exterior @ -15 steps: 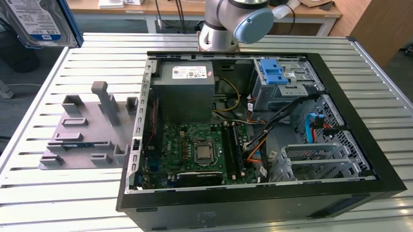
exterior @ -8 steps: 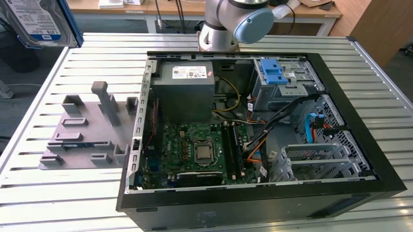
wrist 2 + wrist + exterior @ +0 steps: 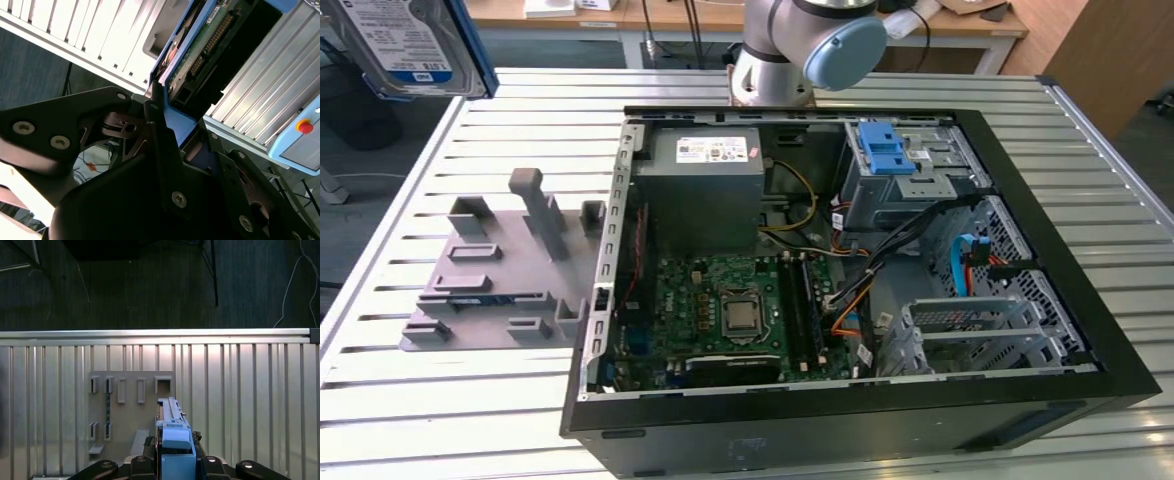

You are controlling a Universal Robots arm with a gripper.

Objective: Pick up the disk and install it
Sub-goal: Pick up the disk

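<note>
I have the claw point(image 3: 177, 462) closed on the disk point(image 3: 174, 432) by its blue frame, disk up in the air — above the slatted worktop point(image 3: 250, 405), grey holder point(image 3: 131, 405) below it, open computer case point(image 3: 854, 250) beside that.

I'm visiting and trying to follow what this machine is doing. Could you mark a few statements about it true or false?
1. The gripper is clamped on the disk, at its blue carrier. True.
2. The disk sits in the drive cage. False: it hangs in the air, outside the computer case.
3. The computer case lies open, its motherboard showing. True.
4. The disk rests in the grey holder. False: the gripper holds it up above the holder.
</note>
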